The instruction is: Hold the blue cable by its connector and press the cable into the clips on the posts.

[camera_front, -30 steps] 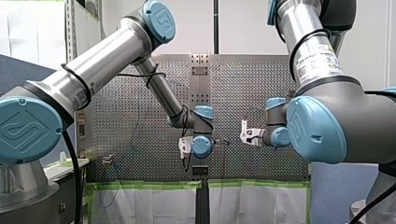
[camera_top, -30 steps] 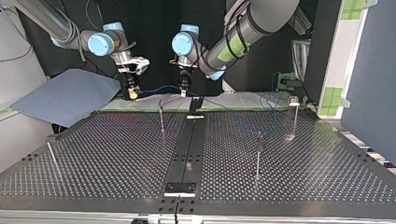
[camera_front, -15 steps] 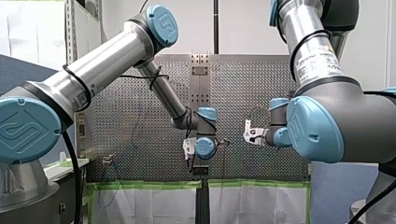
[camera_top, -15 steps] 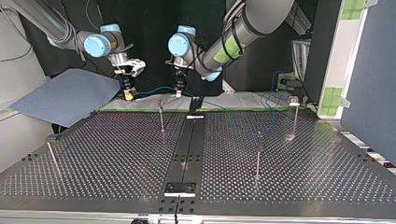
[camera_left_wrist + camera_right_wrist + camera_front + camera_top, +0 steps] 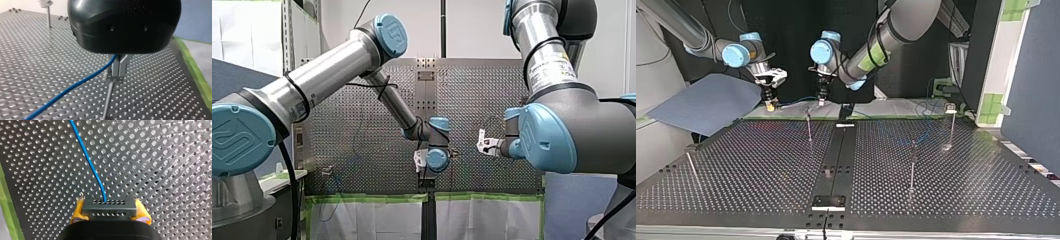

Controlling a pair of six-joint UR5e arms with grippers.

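Note:
In the right wrist view my right gripper (image 5: 109,206) has its yellow pads shut on a black connector (image 5: 109,210). The blue cable (image 5: 87,160) leaves it and runs ahead over the perforated table. My left gripper (image 5: 119,72) has its metal fingers shut on the cable (image 5: 75,86), just above the clip of a thin post (image 5: 108,100). Seen from across the table, my right gripper (image 5: 769,106) hangs at the left. My left gripper (image 5: 821,101) is above the back post (image 5: 808,125), and the cable (image 5: 796,99) is strung between them.
More thin posts stand on the table: one mid-right (image 5: 912,165), one at the back right with a clip (image 5: 951,122), one at the left edge (image 5: 691,167). A black rail (image 5: 836,160) runs down the middle. A blue sheet (image 5: 706,102) lies beyond the back left corner.
Both grippers have shifted toward the top view's left, carrying the cable with them. My left gripper now hangs close over the back post.

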